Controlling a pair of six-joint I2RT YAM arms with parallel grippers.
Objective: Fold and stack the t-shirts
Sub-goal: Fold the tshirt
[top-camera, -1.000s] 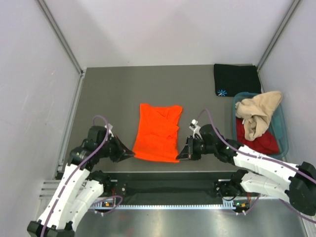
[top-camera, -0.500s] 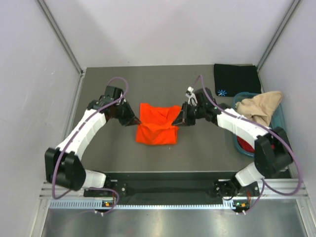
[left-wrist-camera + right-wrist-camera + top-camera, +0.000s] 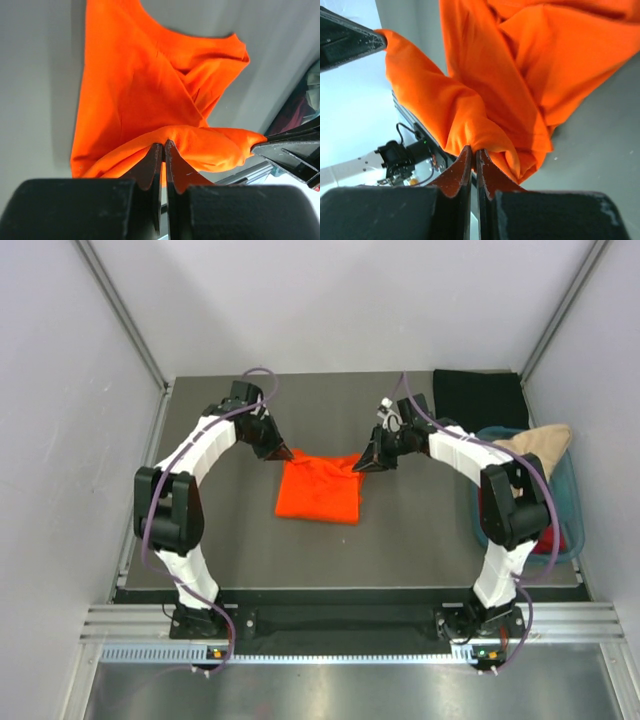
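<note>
Orange shirt (image 3: 320,490) lies mid-table, now doubled over. A second ago its near hem sat close to the arm bases, and both grippers have since carried that hem to the far side, over the collar. The crosswise fold looks all but made, with letting go the likely next step. The left gripper (image 3: 283,453) and right gripper (image 3: 362,465) each stay clamped tight on a hem corner, with cloth bunched between their closed fingers in both wrist views. Both arms stretch far out and angle inward, wrists tipped down at the shirt's far corners. A black shirt (image 3: 480,400) lies folded at far right. A beige shirt (image 3: 530,440) drapes over the tub (image 3: 567,502).
</note>
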